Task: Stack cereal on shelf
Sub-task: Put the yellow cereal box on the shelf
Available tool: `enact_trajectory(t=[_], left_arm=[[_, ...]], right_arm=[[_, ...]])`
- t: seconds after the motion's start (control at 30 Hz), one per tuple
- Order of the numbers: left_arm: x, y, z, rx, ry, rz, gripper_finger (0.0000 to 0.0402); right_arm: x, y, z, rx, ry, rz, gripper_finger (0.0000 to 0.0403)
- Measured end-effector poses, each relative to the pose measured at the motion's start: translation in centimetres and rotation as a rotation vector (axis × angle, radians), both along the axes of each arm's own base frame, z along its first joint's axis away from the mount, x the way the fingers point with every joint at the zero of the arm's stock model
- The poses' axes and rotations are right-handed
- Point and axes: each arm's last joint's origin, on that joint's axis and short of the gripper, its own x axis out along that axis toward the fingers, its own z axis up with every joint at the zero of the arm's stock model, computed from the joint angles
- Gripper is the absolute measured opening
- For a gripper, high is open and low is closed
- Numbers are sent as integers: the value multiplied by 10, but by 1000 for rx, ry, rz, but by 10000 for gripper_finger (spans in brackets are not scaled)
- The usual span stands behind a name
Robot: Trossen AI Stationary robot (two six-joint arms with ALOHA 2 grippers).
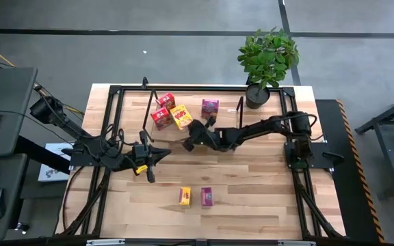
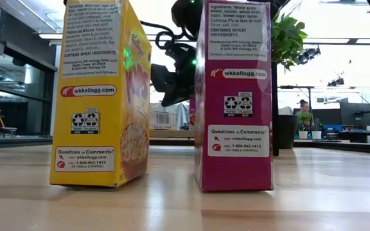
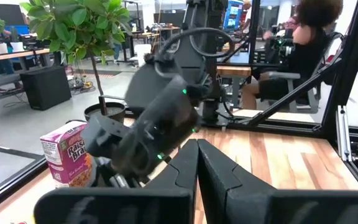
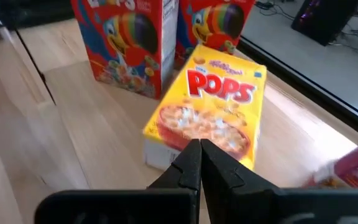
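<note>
Reaching for the yellow cereal box (image 4: 207, 112) lying flat on the shelf (image 1: 231, 102) beside two upright red boxes (image 4: 126, 40), right gripper (image 4: 199, 163) pressed shut just short of it, needing to spread before grasping, left gripper (image 1: 157, 156) shut, idle mid-table

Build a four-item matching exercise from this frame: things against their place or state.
Things:
1. Pops box
2. red boxes
3. potted plant
4. left pincer

Place or state:
A. upright, side by side
B. rear right corner of the table
C. front face up, just ahead of the shut right pincer
D. shut, holding nothing, over the table's left middle

Pairs: 1-C, 2-A, 3-B, 4-D
</note>
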Motion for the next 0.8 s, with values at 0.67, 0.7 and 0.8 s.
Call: enact_trajectory(t=[0.67, 0.7, 0.8], left_arm=[[0, 0, 0, 1, 2, 0, 0], [0, 0, 0, 2, 2, 0, 0], [0, 0, 0, 1, 2, 0, 0]], right_arm=[[-2, 0, -15, 22, 89, -3, 0], [-3, 4, -16, 22, 99, -6, 0], [-6, 16, -19, 16, 133, 3, 0]])
